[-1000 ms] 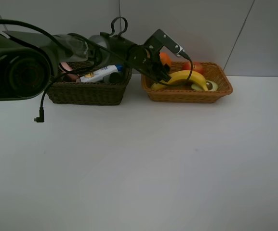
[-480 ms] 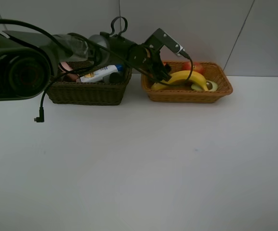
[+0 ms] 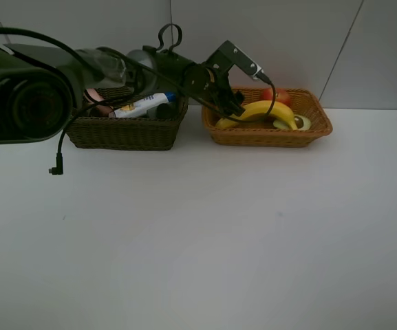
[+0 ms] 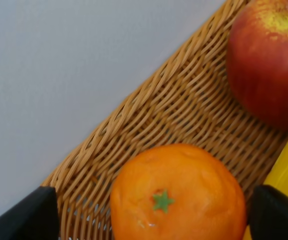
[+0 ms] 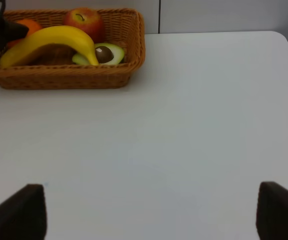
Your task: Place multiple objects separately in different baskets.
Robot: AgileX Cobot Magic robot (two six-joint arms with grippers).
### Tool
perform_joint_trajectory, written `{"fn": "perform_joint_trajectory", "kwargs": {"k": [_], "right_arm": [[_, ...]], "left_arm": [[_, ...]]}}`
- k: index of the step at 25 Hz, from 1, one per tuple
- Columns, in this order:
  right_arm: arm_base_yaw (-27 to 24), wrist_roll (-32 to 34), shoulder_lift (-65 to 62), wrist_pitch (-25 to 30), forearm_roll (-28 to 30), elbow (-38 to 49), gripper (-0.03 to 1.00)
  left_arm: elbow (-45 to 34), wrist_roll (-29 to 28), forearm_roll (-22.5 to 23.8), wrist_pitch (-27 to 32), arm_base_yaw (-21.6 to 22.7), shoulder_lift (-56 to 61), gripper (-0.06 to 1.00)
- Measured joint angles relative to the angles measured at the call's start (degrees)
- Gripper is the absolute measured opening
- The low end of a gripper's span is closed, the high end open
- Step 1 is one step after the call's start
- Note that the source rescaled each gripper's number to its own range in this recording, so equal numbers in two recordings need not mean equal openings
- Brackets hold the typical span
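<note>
the left end effector (image 4: 153,212) hangs low over the far left corner of the orange-tan basket (image 3: 267,135), its jaws spread wide on either side of the orange (image 4: 177,195), which sits on the weave and is not pinched. this looks like the release step, with the orange just set down. in the same basket the red apple (image 4: 268,60) lies further right along the far wall, the banana (image 3: 265,110) curves across the middle, and the avocado half (image 5: 109,53) rests cut face up at the banana's right end. the dark basket (image 3: 126,130) on the left holds the white blue-capped tube (image 3: 143,105) lying across its top; the other things in it are mostly hidden behind the arm. the right end effector (image 5: 148,212) hovers over the bare white surface (image 3: 205,240) nearer the camera, jaws apart, holding nothing. no loose object shows on the surface, so the sorting appears all but finished. the next move calls for a straight lift of the left arm, clearing the rim and the banana without nudging the orange.
</note>
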State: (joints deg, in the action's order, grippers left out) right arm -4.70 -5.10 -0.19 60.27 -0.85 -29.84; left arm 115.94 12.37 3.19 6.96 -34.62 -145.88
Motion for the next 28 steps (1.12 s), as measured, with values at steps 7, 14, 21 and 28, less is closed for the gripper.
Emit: {"fn": "perform_joint_trajectory", "kwargs": {"k": [7, 14, 21, 28], "right_arm": [[0.00, 0.00, 0.00, 0.00, 0.00, 0.00, 0.81], [0.00, 0.00, 0.00, 0.00, 0.00, 0.00, 0.81], [0.00, 0.00, 0.00, 0.00, 0.00, 0.00, 0.81], [0.00, 0.00, 0.00, 0.00, 0.00, 0.00, 0.81]], "left_arm": [[0.00, 0.00, -0.02, 1.10, 0.00, 0.07, 1.00], [0.00, -1.81, -0.07, 9.89, 0.00, 3.27, 1.00], [0.00, -3.18, -0.25, 18.34, -0.23, 8.75, 1.00], [0.00, -5.24, -0.53, 31.48, -0.93, 14.28, 1.00]]}}
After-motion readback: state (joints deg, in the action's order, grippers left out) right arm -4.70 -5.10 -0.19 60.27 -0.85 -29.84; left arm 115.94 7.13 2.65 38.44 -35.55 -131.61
